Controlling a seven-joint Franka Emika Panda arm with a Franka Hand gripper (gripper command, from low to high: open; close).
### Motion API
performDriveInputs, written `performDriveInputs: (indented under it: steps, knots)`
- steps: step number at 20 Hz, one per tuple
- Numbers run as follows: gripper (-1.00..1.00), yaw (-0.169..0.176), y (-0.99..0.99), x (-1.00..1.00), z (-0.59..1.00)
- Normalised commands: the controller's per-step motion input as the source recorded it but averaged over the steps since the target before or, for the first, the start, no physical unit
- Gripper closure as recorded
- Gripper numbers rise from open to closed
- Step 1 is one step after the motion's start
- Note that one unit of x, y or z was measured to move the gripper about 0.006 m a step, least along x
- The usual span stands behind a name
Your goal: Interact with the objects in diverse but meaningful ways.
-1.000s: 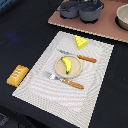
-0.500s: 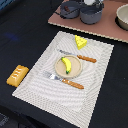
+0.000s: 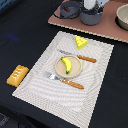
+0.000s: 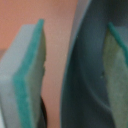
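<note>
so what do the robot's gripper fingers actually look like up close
In the wrist view, the gripper has two broad, flat pale grey fingers edged with teal trim, with dull greenish-grey inner pads. In the exterior view only a whitish, blurry gripper body shows. No cables or markings are discernible.

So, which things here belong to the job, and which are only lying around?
Job things: cheese, banana, bread, grey pot with the gripper at its rim.

Lying around: plate, fork, knife, placemat, second pot.
</note>
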Motion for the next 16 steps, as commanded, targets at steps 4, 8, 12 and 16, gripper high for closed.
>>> performDriveInputs:
  steps: [4,8,12,16]
  knots:
    - [-1.0,0.0,0.44,0.19,1.0]
    - [-1.0,0.0,0.34,0.16,1.0]
    - [-1.0,0.0,0.27,0.32,0.91]
    - [-1.0,-0.012,0.06,0.59,0.61]
